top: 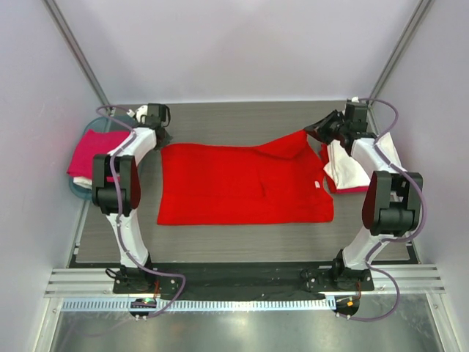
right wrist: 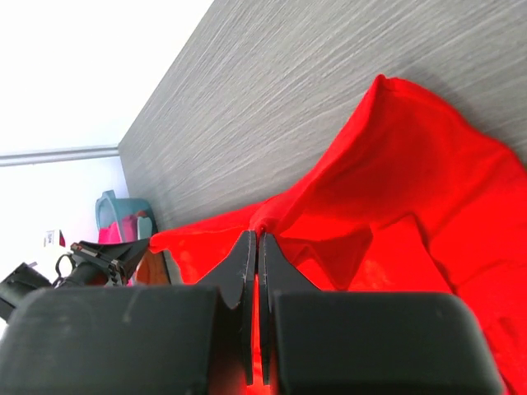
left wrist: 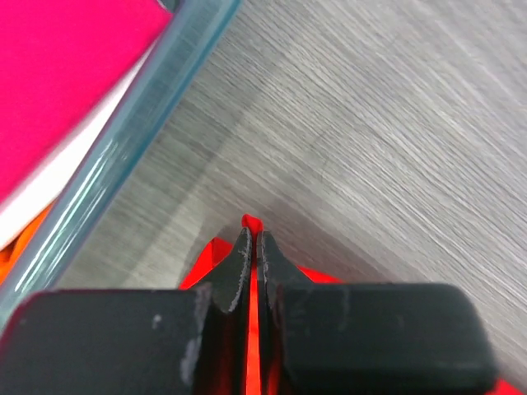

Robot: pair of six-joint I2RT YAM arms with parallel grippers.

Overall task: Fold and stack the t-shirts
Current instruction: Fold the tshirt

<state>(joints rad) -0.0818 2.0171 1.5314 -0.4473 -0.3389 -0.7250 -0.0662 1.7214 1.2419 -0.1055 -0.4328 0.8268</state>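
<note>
The right arm (top: pixel 370 158) partly hides a white t-shirt (top: pixel 343 167). The basket (left wrist: pixel 140 107) holds a pink t-shirt (left wrist: pixel 66 66). The left gripper (left wrist: pixel 253 239) and right gripper (right wrist: pixel 253 240) each clamp the far edge of the red t-shirt (top: pixel 242 187) spread on the table (top: pixel 220 117).

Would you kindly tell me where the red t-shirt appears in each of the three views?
Top external: red t-shirt spread across the middle.
Left wrist: only a corner, bottom centre, pinched in the left gripper.
Right wrist: fills the lower right, pinched in the right gripper.
Shared landmark: the teal basket, seen in all three.
</note>
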